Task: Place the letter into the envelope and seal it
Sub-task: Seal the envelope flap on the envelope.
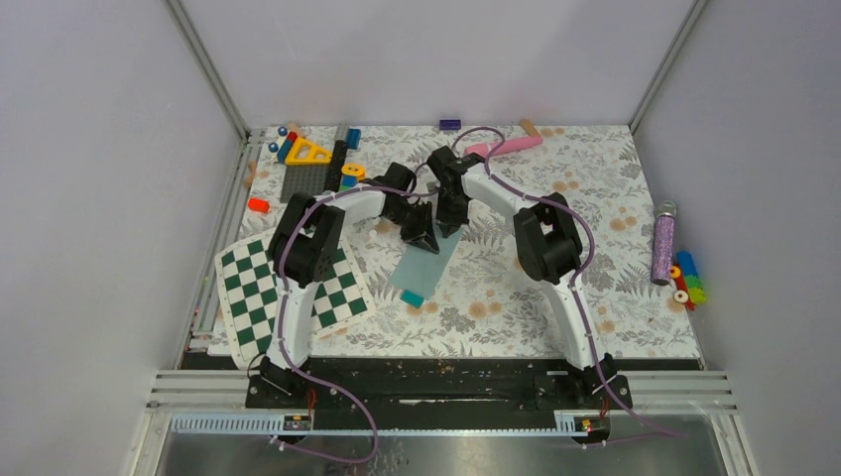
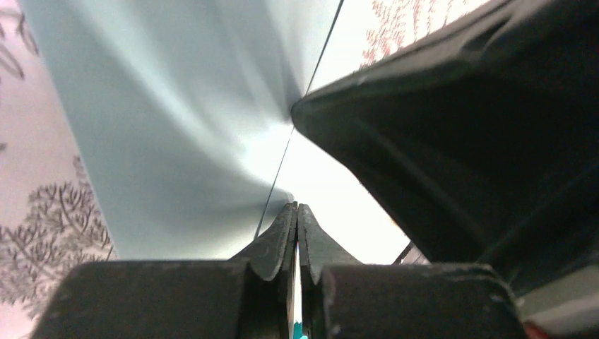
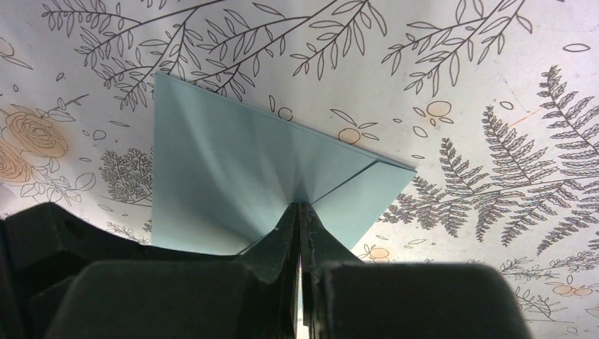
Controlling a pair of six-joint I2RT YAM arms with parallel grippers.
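Observation:
The pale teal envelope [image 1: 428, 264] lies flat on the floral mat in the middle of the table, running slantwise from far right to near left. Both grippers stand at its far end, side by side. My left gripper [image 1: 420, 238] [image 2: 297, 206] is shut, its tips touching the envelope [image 2: 176, 127] next to a flap edge. My right gripper [image 1: 447, 224] [image 3: 300, 205] is shut too, its tips pressed on the envelope [image 3: 226, 176], where creases fan out from them. The letter is hidden.
A green-white checkerboard [image 1: 288, 293] lies at the near left under the left arm. Toys and blocks [image 1: 312, 159] crowd the far left. A pink piece [image 1: 506, 147] lies at the back, and a purple tube [image 1: 662, 243] and coloured blocks [image 1: 686, 283] lie at the right. A small darker teal piece [image 1: 412, 297] lies at the envelope's near end.

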